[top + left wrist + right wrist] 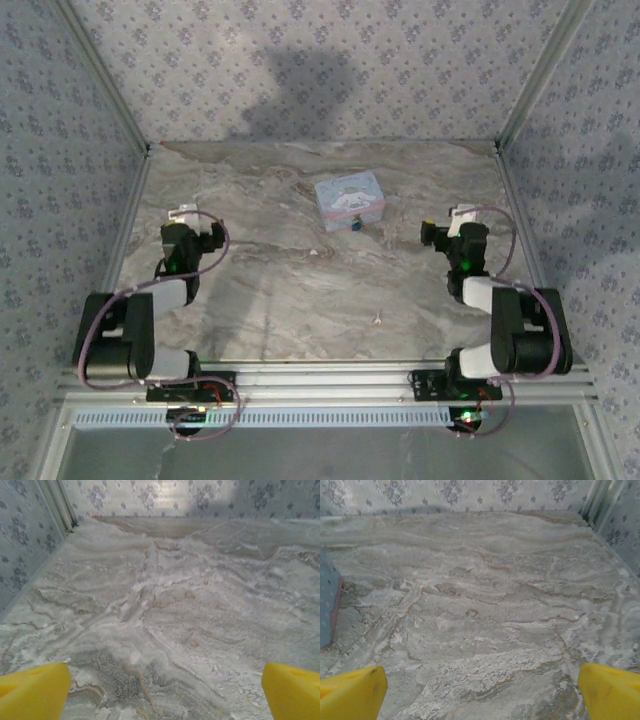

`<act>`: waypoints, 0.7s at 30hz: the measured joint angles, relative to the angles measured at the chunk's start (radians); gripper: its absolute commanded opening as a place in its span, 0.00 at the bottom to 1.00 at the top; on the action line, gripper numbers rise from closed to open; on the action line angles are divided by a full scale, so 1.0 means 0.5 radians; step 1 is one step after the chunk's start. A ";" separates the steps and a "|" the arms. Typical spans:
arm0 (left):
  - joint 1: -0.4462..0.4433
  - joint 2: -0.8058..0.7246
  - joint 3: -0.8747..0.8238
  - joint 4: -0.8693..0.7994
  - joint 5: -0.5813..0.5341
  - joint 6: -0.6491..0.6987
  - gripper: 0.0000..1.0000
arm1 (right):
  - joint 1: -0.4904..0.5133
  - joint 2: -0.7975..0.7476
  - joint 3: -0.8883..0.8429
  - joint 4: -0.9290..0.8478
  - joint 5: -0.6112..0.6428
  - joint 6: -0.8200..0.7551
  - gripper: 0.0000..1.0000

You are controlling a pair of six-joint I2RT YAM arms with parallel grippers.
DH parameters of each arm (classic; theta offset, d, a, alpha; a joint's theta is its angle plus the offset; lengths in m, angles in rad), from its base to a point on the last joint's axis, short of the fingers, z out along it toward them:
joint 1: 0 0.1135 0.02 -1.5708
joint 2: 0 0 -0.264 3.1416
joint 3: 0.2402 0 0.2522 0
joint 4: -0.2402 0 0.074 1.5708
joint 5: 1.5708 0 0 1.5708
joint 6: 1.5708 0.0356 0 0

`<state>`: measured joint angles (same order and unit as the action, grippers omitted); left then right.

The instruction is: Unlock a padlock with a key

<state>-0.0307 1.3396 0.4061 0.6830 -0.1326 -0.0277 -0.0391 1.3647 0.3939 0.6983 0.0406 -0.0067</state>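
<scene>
The tiny dark blue-teal padlock (356,224) hangs on the front of the pastel tin. The thin pale key (378,321) rests on the marble nearer the front, right of centre. My left gripper (196,228) sits at the left side of the table, far from both. My right gripper (437,232) sits at the right, level with the padlock and a short way to its right. In each wrist view the yellow fingertips (35,690) (610,692) stand wide apart with bare marble between them.
A light-blue rectangular tin (349,197) with a cartoon picture stands behind the padlock; its edge shows at the left of the right wrist view as the tin (327,605). Patterned walls and metal rails (130,215) enclose the table.
</scene>
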 measured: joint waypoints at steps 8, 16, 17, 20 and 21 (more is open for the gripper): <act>-0.006 -0.375 0.300 -0.681 0.032 -0.331 0.98 | 0.056 -0.449 0.201 -0.727 -0.014 0.311 0.94; -0.158 -0.481 0.447 -1.047 0.254 -0.937 0.98 | 0.385 -0.651 0.498 -1.586 -0.226 0.702 0.76; -0.192 -0.479 0.447 -1.070 0.276 -0.996 0.98 | 0.438 -0.652 0.506 -1.679 -0.246 0.729 0.74; -0.304 -0.473 0.447 -1.104 0.310 -1.147 0.98 | 0.610 -0.650 0.505 -1.958 -0.319 0.826 0.67; -0.343 -0.464 0.447 -1.105 0.320 -1.186 0.98 | 0.665 -0.650 0.500 -2.029 -0.349 0.864 0.65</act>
<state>-0.2024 1.1076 0.6296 0.1307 0.0277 -0.6209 0.2932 1.0397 0.6437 -0.3161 -0.1341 0.4252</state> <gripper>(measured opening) 0.980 0.678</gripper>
